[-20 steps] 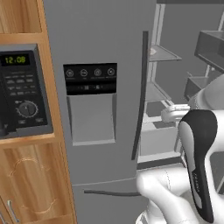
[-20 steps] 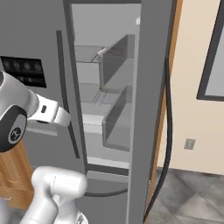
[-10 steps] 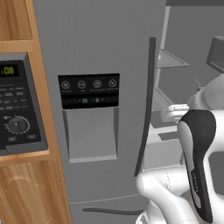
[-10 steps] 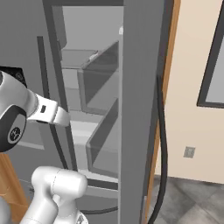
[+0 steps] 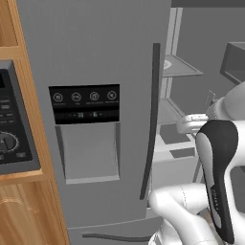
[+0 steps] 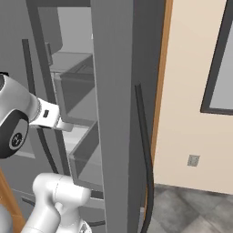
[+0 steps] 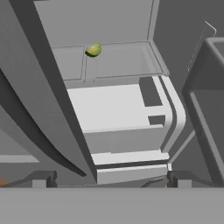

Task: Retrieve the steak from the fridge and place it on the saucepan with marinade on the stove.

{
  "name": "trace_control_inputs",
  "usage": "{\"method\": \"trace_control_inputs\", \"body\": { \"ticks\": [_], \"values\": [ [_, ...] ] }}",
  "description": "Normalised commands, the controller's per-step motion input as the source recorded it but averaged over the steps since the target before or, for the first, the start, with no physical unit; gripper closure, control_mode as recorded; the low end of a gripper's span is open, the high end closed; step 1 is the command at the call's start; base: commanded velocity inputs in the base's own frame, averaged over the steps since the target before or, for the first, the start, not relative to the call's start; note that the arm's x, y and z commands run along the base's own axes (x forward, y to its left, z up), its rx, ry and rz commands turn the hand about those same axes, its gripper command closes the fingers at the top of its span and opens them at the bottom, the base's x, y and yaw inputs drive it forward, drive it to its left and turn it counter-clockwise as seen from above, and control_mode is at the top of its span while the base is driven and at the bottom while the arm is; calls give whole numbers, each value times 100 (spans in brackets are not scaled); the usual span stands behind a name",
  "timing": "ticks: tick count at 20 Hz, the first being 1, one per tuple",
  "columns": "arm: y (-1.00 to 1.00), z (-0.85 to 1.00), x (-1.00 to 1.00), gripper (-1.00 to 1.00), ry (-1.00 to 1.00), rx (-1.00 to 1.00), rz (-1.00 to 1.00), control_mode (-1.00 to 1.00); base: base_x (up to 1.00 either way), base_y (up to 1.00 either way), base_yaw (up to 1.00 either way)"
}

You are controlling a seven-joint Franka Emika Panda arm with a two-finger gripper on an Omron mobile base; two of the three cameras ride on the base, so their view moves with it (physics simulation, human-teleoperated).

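The fridge [image 5: 95, 57] stands with its right door open, and the fingers [image 7: 109, 178], spread wide and empty, point at its pale shelves [image 7: 113, 107]. A small yellow-green fruit [image 7: 93, 50] sits far back.

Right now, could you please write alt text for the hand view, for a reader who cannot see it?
The hand camera looks into the open fridge at pale grey shelves, with a small yellow-green object on a far shelf. The closed door's edge crosses the left side, and a door bin stands at the right. The gripper fingertips sit wide apart at the bottom, holding nothing.
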Motion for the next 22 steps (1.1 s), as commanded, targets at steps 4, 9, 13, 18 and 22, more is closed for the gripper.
{"method": "trace_control_inputs", "body": {
  "ticks": [4, 9, 13, 18, 22],
  "values": [
    [0, 0, 0, -100, 0, 0, 0, 100, 45, -11, 0],
    [0, 0, 0, -100, 0, 0, 0, 100, 42, -13, 0],
    [0, 0, 0, -100, 0, 0, 0, 100, 18, -3, 0],
    [0, 0, 0, -100, 0, 0, 0, -100, 0, 0, 0],
    [0, 0, 0, -100, 0, 0, 0, -100, 0, 0, 0]
  ]
}}
